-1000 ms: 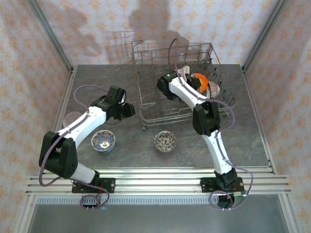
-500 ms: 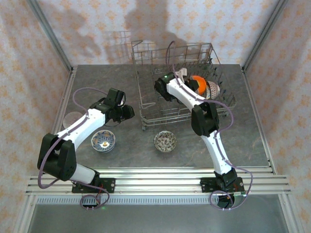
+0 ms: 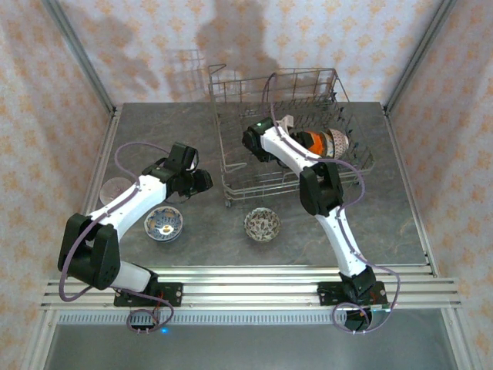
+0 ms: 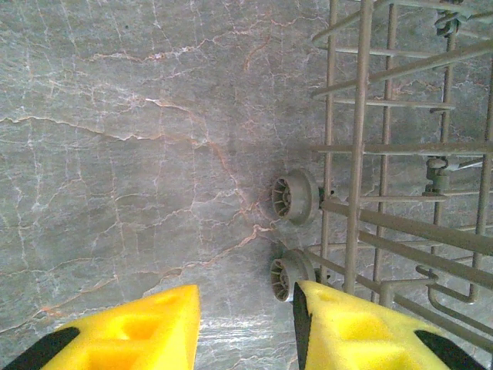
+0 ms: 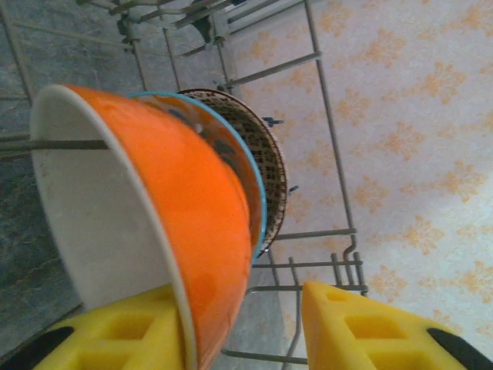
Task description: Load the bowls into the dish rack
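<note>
The grey wire dish rack [image 3: 274,86] stands at the back right of the table. Inside it an orange bowl [image 3: 312,141] stands on edge against a blue-rimmed bowl [image 5: 258,196] and a brown-patterned bowl [image 3: 337,142]. My right gripper [image 3: 286,126] is open inside the rack. In the right wrist view the orange bowl's [image 5: 177,200] rim sits between the fingers; the right finger [image 5: 362,327] stands apart from its wall. My left gripper [image 3: 202,179] is open with nothing in it, low over the table beside the rack's near left corner [image 4: 362,154].
Three bowls lie on the table: a blue-and-white one [image 3: 164,223], a brown-patterned one [image 3: 262,224] in front of the rack, a pinkish one [image 3: 115,187] partly under my left arm. The rack's small wheels [image 4: 296,196] sit just ahead of my left fingers.
My right gripper has opened and let go of the orange bowl, which now leans on the other bowls in the rack. The left arm has hardly moved.
</note>
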You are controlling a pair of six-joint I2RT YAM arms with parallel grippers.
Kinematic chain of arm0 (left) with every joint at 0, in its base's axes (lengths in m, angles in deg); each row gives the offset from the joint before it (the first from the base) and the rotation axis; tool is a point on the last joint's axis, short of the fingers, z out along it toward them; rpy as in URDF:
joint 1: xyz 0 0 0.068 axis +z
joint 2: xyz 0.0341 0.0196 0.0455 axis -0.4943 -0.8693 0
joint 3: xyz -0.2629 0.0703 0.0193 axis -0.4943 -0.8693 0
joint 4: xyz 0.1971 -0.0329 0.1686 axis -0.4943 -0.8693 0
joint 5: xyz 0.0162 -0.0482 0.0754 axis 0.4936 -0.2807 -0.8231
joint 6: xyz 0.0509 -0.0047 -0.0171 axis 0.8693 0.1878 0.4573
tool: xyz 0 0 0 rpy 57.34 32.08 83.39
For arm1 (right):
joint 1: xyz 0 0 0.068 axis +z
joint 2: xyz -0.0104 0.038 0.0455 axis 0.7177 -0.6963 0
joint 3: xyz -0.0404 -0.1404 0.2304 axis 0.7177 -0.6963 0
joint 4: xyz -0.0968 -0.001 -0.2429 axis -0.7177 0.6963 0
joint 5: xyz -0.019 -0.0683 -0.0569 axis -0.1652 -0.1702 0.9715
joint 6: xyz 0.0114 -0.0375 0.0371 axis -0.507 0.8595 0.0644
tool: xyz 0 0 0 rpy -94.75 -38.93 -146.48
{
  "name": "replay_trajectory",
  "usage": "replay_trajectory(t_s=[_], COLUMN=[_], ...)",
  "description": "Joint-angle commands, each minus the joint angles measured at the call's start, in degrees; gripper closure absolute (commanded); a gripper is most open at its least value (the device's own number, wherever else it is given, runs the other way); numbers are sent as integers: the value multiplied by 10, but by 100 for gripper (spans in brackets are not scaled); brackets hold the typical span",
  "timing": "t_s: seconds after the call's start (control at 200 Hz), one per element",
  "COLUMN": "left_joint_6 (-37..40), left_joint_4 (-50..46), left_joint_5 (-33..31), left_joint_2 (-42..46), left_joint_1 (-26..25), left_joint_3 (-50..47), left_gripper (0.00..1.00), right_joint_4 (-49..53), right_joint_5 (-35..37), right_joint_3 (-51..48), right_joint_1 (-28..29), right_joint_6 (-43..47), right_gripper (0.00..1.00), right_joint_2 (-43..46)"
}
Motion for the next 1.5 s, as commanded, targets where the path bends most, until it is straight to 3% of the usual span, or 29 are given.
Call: replay_trajectory(t_s=[0.0,0.085,0.24,0.51,0.666,0.966,1.271,1.496], left_joint_6=[-3,-1,6,20,23,-37,-169,-226], left_joint_4=[3,-3,-15,-36,-53,-109,-118,-67], left_joint_5=[-1,1,4,16,9,-92,-183,-213], left_joint_2=[15,15,22,47,61,139,184,120], left_joint_1=[3,2,2,3,-9,-80,-231,-345], left_joint_3=[4,10,14,13,9,-13,-71,-70], left_gripper=[62,63,62,59,56,55,53,51], right_joint_4=[79,73,67,-1,-38,-134,-249,-300], right_joint_5=[-17,-17,-30,-106,-123,-177,-311,-391], right_joint_3=[41,54,65,5,-39,-121,-264,-371], right_joint_1=[-3,-8,-9,-5,-4,-12,-19,-20], right_joint_6=[13,21,38,82,109,169,218,219], right_gripper=[53,47,25,0,0,0,0,0], right_joint_2=[-23,-29,-12,92,137,228,404,514])
